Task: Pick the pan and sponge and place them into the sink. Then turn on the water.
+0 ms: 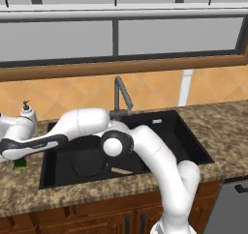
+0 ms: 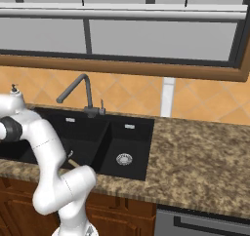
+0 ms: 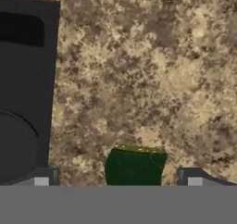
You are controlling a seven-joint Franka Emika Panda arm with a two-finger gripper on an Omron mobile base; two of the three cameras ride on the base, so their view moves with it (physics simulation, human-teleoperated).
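Black sink (image 1: pixel 186 138) with pan (image 1: pixel 89 164) inside, sponge (image 3: pixel 134 168) outside on counter (image 3: pixel 152 70)

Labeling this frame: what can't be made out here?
- Sponge: hand view, near end cut off at the bottom; in the left base view, mostly behind the arm.
- Pan: left base view, partly behind the arm.
- Left basin of the sink: right base view, mostly behind the arm.

window (image 2: pixel 146 40): wide, dark-framed, set above a wooden sill | wall (image 1: pixel 63 95): tiled in orange-tan | counter (image 2: pixel 195 157): speckled brown granite | cabinets (image 1: pixel 97 218): brown wood, dark handles fitted
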